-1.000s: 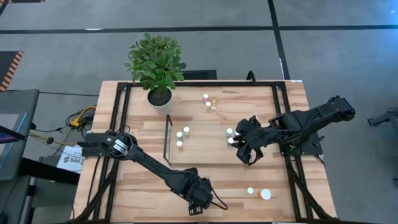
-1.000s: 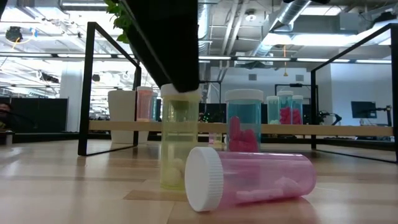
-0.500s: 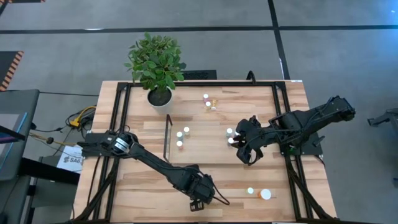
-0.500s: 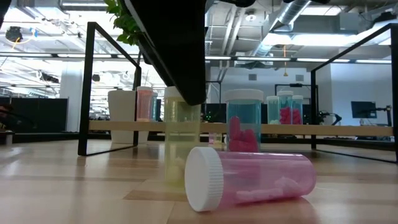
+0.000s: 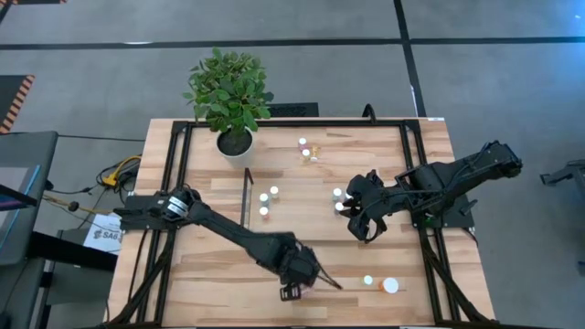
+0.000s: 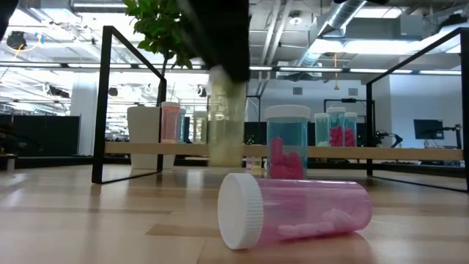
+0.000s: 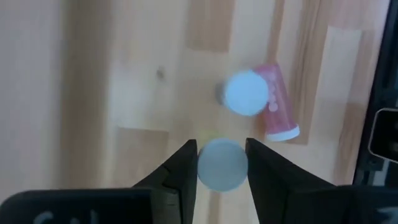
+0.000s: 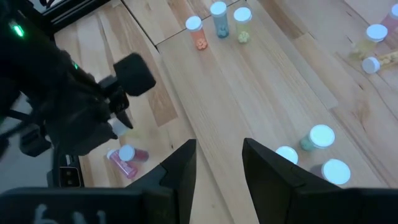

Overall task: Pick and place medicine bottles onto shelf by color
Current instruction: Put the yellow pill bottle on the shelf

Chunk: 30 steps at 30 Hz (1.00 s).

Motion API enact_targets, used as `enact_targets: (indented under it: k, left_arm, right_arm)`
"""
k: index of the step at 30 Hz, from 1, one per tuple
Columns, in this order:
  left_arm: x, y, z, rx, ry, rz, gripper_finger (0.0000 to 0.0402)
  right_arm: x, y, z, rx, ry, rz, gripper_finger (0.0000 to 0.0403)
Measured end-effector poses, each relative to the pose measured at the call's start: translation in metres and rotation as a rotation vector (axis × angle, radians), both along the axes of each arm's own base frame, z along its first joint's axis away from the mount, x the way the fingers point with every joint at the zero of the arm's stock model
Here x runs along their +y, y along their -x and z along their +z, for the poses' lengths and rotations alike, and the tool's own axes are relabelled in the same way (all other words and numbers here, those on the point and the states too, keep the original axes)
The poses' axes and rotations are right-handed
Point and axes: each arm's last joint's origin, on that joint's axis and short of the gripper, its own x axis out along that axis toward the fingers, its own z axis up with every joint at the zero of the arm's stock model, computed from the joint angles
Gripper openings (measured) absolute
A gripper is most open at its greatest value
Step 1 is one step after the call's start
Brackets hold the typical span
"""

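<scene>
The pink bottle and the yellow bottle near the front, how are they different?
The pink bottle lies on its side on the table; the yellow bottle hangs upright in the air, clear of the wood. Nothing holds the pink one; the left gripper is shut on the yellow one's white cap. Both are see-through, and both have white caps.

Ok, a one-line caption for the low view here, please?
Left gripper lifts a yellow bottle off the table, above a pink bottle lying on its side; teal bottle and shelf behind.
</scene>
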Motion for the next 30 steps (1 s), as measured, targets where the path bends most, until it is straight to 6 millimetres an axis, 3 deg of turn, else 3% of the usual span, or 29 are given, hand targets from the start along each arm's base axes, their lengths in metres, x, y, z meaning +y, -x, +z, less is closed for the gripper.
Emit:
enact_targets:
  k: [7, 11, 21, 30]
  left_arm:
    - [0.042, -0.003, 0.052, 0.046, -0.064, -0.046, 0.0098]
    - [0.074, -0.007, 0.062, 0.066, -0.136, -0.054, 0.0098]
    - [0.131, -0.019, 0.054, 0.089, -0.247, -0.133, 0.0099]
    - [0.148, -0.017, 0.033, 0.174, -0.252, -0.241, 0.0099]
  right_arm:
    - [0.000, 0.000, 0.000, 0.000, 0.000, 0.000, 0.0154]
    - [0.000, 0.000, 0.000, 0.000, 0.000, 0.000, 0.0154]
    - [0.000, 0.000, 0.000, 0.000, 0.000, 0.000, 0.0154]
    - [0.000, 0.000, 0.000, 0.001, 0.000, 0.000, 0.0154]
